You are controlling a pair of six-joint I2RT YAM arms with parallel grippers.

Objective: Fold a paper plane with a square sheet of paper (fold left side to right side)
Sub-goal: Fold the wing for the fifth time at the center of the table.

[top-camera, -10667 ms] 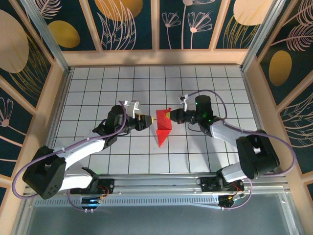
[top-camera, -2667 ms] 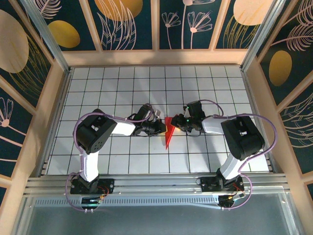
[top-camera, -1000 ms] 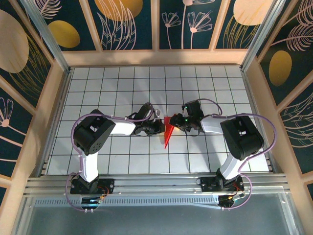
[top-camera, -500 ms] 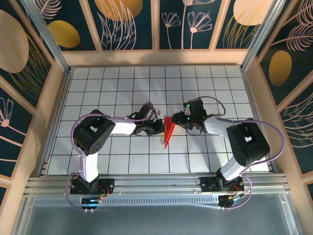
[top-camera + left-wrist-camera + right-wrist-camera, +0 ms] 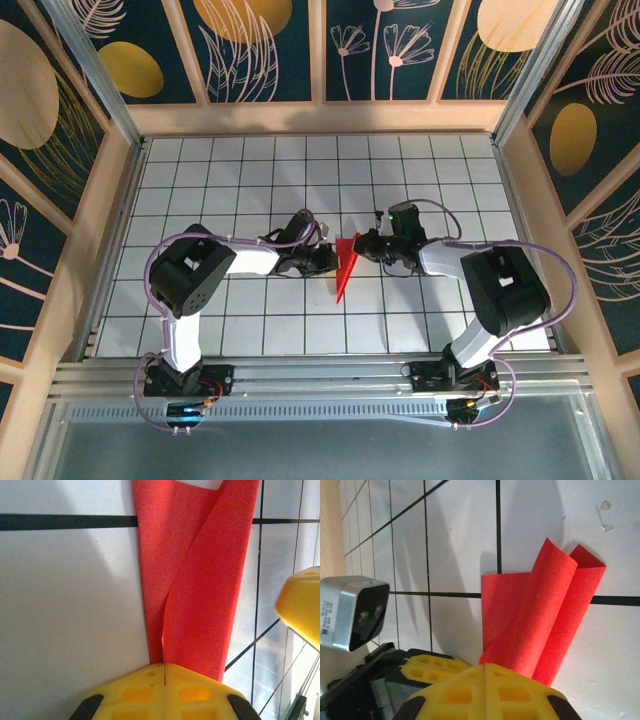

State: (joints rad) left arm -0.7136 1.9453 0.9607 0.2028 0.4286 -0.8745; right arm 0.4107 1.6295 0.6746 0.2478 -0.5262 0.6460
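Left gripper (image 5: pixel 328 262) and right gripper (image 5: pixel 362 247) each have jaws clenched on the red paper plane (image 5: pixel 345 270) (a narrow dart) above the counter (image 5: pixel 250 180).

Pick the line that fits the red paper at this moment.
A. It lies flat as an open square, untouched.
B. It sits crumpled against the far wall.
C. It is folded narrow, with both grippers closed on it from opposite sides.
C: the left gripper and the right gripper are each shut on the folded paper plane, one from either side.
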